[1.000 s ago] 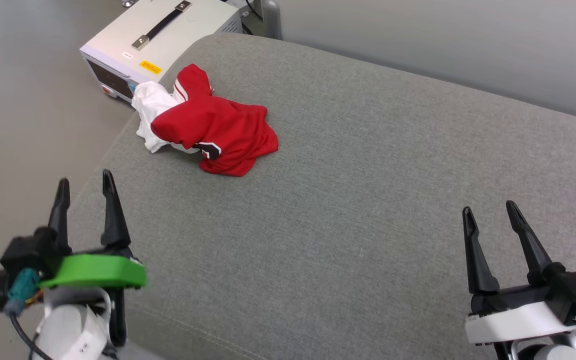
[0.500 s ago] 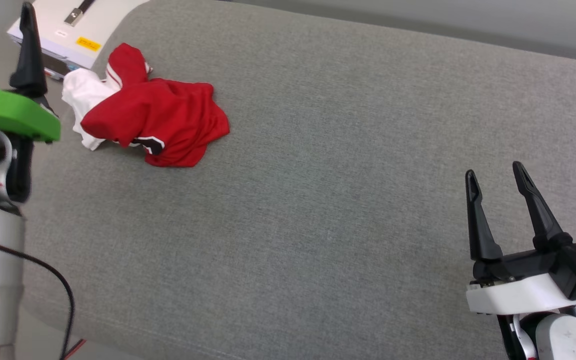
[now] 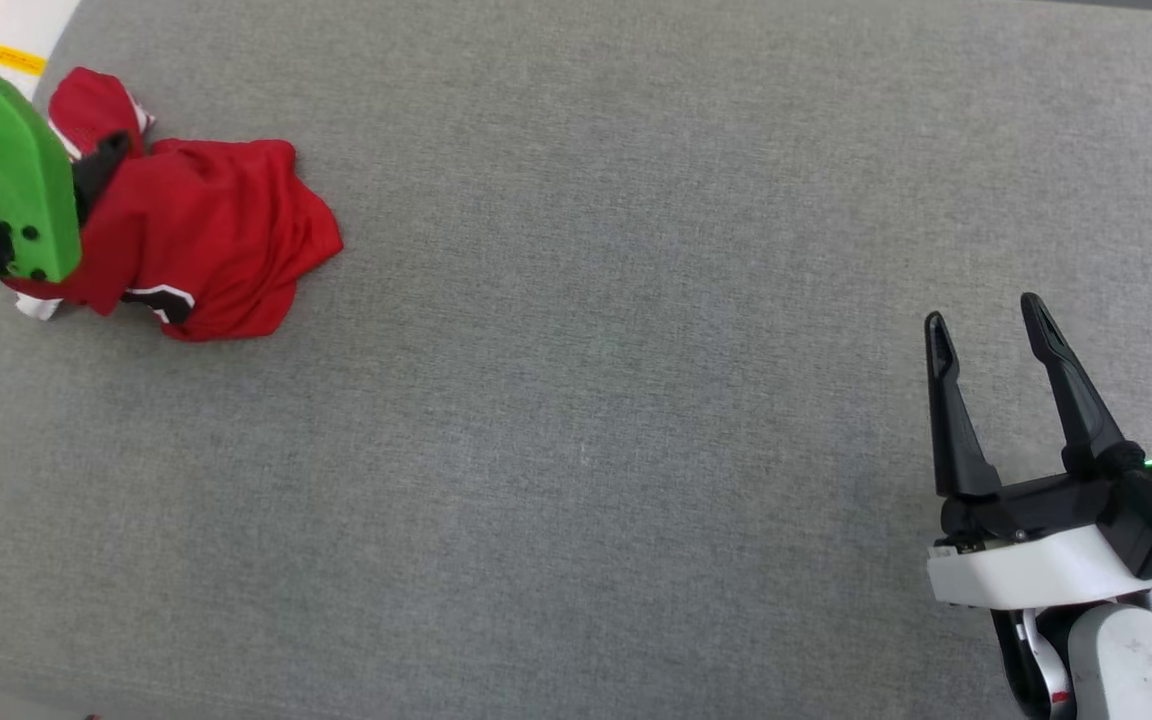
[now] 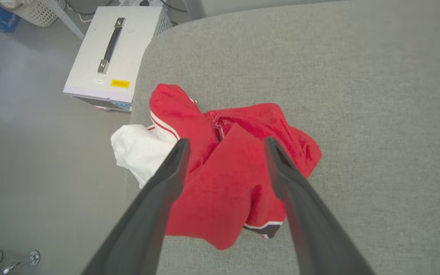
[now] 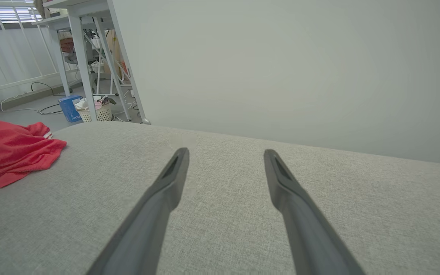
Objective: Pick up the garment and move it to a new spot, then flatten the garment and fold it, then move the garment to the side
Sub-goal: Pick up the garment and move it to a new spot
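The garment (image 3: 206, 250) is lying crumpled at the upper left of the head view, close to the left edge of the grey cushion (image 3: 636, 400), its red body bunched on top and a white sleeve (image 4: 136, 152) poking out toward the edge. I am hovering the left claw (image 4: 226, 142) right above it. In the left wrist view its two fingers (image 4: 153, 206) are standing spread, framing the red heap at mid-frame and not touching cloth as far as I can tell. The right claw (image 3: 982, 310) is hanging at the lower right of the head view, also spread and empty, well apart from the garment. A white box (image 4: 109, 57) is sitting on the floor (image 4: 33, 152) just past the cushion's corner, at the upper left of the wrist view.

I am judging this as the approach for the first pickup. To do it well, I am aiming to drop straight onto the thick red ridge between the fingers, so they pinch several layers rather than skate over one, pressing lightly into the padding before closing. I am avoiding the sleeve at the edge, since a grip there risks dragging the heap floorward.
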Robot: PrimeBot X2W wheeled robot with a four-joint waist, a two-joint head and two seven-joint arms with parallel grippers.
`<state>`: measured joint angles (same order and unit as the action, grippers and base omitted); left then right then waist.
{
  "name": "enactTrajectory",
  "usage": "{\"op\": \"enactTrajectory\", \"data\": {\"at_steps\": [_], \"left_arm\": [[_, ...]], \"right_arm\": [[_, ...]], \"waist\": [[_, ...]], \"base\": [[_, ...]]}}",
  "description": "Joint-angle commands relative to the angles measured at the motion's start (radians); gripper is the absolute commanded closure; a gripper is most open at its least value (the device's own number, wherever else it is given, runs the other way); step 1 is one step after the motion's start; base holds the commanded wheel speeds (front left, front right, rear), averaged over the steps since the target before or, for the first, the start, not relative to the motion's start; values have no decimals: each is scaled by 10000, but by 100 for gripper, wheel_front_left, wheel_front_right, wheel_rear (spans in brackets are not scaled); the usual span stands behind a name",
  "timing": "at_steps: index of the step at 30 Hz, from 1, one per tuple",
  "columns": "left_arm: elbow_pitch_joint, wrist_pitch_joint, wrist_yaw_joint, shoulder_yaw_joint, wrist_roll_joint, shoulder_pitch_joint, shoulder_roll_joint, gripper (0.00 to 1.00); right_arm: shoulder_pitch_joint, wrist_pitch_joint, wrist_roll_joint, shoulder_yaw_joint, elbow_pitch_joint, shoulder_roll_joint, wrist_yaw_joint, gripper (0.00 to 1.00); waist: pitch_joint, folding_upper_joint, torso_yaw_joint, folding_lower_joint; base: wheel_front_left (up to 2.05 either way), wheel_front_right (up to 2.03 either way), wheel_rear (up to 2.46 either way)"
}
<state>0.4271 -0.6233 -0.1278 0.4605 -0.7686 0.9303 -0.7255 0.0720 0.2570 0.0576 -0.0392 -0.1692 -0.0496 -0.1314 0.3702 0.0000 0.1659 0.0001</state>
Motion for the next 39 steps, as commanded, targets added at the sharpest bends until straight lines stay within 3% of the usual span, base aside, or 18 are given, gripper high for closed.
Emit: {"op": "enactTrajectory", "data": {"at_steps": [1, 5, 11, 21, 22, 23, 24, 33, 39], "left_arm": [[15, -369, -28, 217, -252, 178, -160, 0], [268, -1580, -28, 823, -869, 216, -326, 0], [947, -2524, -28, 1854, -800, 98, -267, 0], [2079, -2426, -28, 3151, -876, -293, 455, 0], [2129, -2347, -28, 3248, -918, -273, 505, 23], [2135, -2232, -28, 3339, -912, -241, 522, 74], [2112, -2105, -28, 3479, -893, -182, 526, 100], [1457, 123, -28, 3636, -871, 925, 117, 100], [158, 1672, -28, 4466, -173, 1600, -307, 100]], "right_arm": [[215, 47, 76, -1, -9, -35, 7, 0], [359, 47, 102, 22, -36, -41, 7, 0], [536, 47, 190, 9, 70, -39, 7, 0], [613, 47, 340, -27, 374, -20, 7, 0], [614, 47, 354, -15, 405, -18, 7, 0], [615, 47, 359, -11, 432, -17, 7, 0], [616, 47, 368, -3, 462, -16, 7, 0], [270, 47, 525, 79, 650, -10, 7, 0], [-175, 47, 816, 347, 666, -8, 7, 0]], "waist": [[369, 0, -328, -1], [716, 0, -521, -1], [1183, 0, -707, -1], [1259, 0, -782, -1], [1225, 0, -763, -1], [1189, 0, -747, -1], [1128, 0, -719, -1], [51, 0, -505, -1], [-855, 0, -456, -1]], "base": [[0, 0, 0], [0, 0, 0], [0, 0, 0], [0, 0, 0], [0, 0, 0], [0, 0, 0], [0, 0, 0], [0, 0, 0], [0, 0, 0]]}}
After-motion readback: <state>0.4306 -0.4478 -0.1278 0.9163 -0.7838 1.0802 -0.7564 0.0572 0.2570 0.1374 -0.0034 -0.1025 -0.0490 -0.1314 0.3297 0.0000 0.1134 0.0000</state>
